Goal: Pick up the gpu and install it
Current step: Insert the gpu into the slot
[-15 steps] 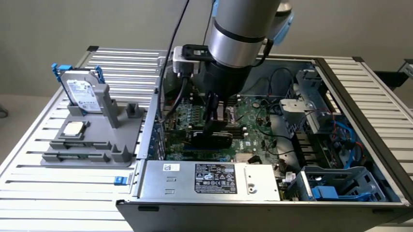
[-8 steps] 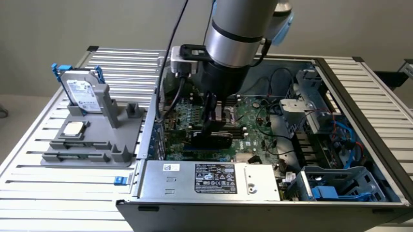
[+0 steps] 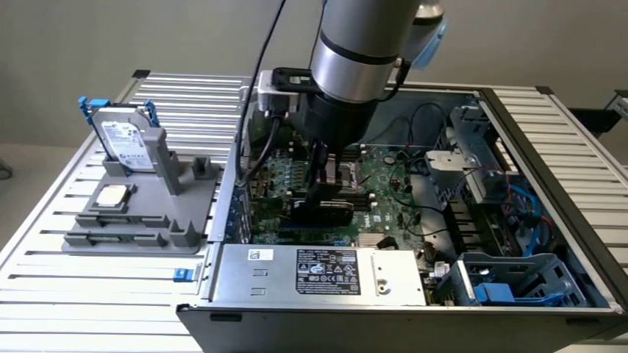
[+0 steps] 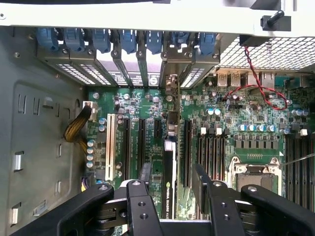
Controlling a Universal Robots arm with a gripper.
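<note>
The gpu (image 3: 319, 212) stands upright on its edge over the green motherboard (image 3: 387, 176) inside the open computer case. In the wrist view the gpu (image 4: 169, 167) is seen edge-on as a thin black card with white lettering. It lies in line with an expansion slot, and its metal end reaches toward the rear bracket openings. My gripper (image 3: 322, 190) is directly above it. In the wrist view the gripper (image 4: 172, 172) is open and straddles the card. The black fingers (image 4: 145, 173) stand on either side, with bits of board visible between them and the card.
A grey holder (image 3: 137, 213) on the exterior view's left carries a silver hard drive (image 3: 128, 140) in a blue-handled frame and a small square processor chip (image 3: 111, 195). The power supply (image 3: 314, 272), a blue drive cage (image 3: 510, 283), cables and a red-black wire (image 4: 261, 88) crowd the case.
</note>
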